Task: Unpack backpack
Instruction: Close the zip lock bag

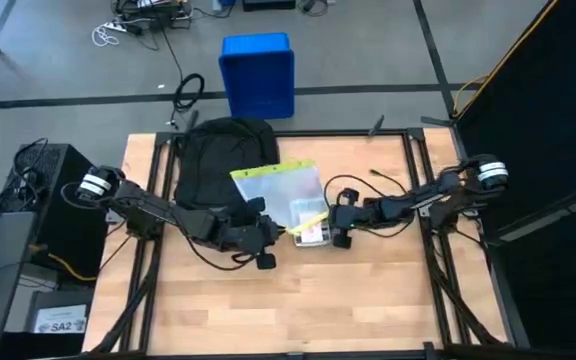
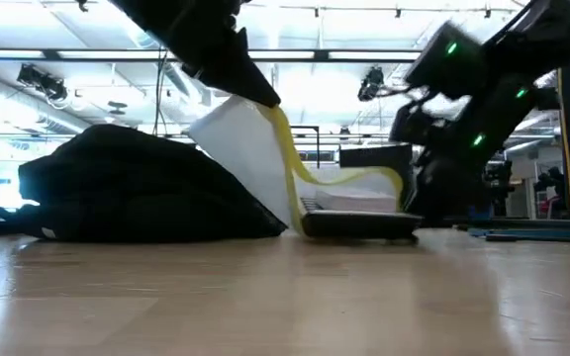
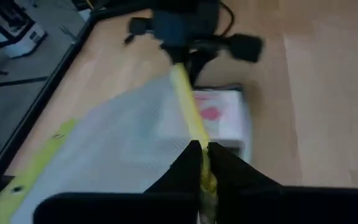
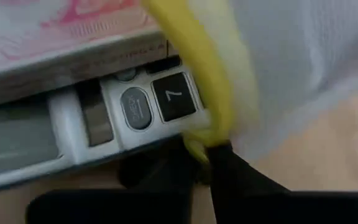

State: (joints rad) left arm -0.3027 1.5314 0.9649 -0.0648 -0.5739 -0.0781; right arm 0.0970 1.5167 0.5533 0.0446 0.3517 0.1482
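Note:
The black backpack (image 1: 220,158) lies on the table's far left part (image 2: 137,198). Against its near right side leans a see-through pouch with yellow trim (image 1: 280,192), its lower end on the table (image 2: 255,163). A flat white box with pink print (image 1: 313,234) lies on a calculator at the pouch's near end (image 3: 219,118); whether it is inside the pouch, I cannot tell. My left gripper (image 1: 280,231) and my right gripper (image 1: 330,218) are both shut on the pouch's yellow edge, left raised (image 2: 257,94), right low (image 2: 411,188). My left gripper pinches the pouch's yellow edge strip (image 3: 199,140) between its two fingers, which lie along the strip. That end is lifted above the table, and the strip sags from it. My right gripper pinches the same yellow strip farther along (image 4: 211,127) between its fingertips, just above the white box (image 4: 104,106). It comes slanting down from the table's right. Between the two holds the strip (image 2: 349,178) hangs slack in a curve.
A blue bin (image 1: 258,72) stands on the floor beyond the table's far edge. Black equipment (image 1: 38,190) sits left of the table. Bare wood (image 1: 298,305) stretches across the table's near half.

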